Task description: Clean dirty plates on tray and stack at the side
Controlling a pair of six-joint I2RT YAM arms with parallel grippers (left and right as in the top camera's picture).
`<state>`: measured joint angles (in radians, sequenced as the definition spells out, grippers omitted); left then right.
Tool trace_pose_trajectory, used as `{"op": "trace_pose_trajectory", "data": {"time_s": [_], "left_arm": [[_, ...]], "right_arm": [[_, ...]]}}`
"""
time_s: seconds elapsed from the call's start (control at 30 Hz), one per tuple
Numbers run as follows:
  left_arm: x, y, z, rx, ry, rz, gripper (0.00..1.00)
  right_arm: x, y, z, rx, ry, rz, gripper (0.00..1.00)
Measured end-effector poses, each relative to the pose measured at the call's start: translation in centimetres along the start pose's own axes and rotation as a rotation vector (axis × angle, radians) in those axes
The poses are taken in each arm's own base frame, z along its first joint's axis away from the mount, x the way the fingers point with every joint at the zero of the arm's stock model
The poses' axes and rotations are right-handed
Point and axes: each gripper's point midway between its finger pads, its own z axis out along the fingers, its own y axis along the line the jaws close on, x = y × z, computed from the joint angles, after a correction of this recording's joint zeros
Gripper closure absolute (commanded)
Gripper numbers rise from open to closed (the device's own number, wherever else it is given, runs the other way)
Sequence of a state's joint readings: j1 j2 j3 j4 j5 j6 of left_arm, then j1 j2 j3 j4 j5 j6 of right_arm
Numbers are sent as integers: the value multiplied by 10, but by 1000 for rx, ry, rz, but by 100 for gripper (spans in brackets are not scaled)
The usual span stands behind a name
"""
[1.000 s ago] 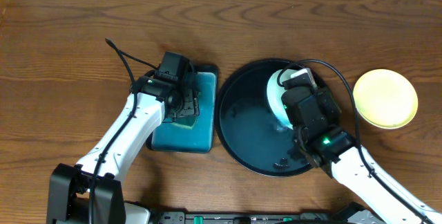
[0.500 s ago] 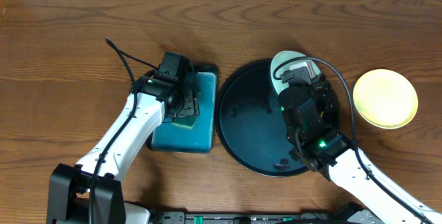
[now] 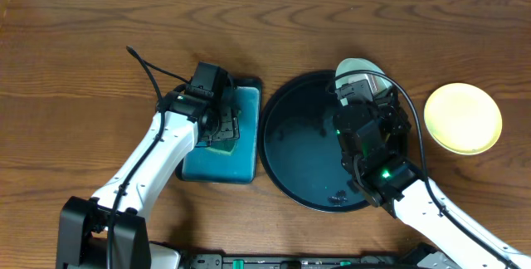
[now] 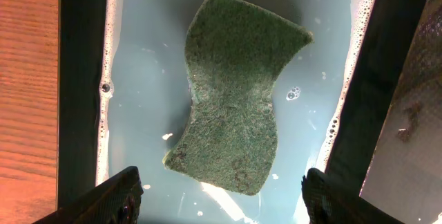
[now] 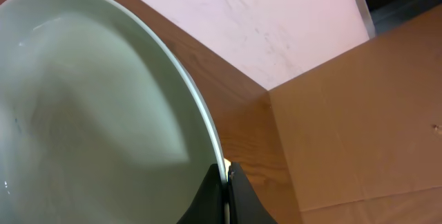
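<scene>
Since the right gripper [image 5: 226,179], pinching the mint plate [image 3: 357,67], has raised it to the tray [image 3: 286,149] rim at 1 o'clock, stacking likely comes next.

No writing, label, brand, number or sign can be read in any of the views.
</scene>
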<state>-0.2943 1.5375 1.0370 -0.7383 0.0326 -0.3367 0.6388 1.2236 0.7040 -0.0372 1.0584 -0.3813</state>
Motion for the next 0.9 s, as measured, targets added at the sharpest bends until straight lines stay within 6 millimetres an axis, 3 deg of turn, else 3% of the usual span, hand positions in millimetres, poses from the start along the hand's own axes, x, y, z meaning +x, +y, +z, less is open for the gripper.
{"op": "trace_pose_trajectory", "data": {"time_s": [0.9], "left_arm": [[0,0,0,0,0,0,24]], "right_arm": [[-7,0,0,-4,-25,-98,99]]}}
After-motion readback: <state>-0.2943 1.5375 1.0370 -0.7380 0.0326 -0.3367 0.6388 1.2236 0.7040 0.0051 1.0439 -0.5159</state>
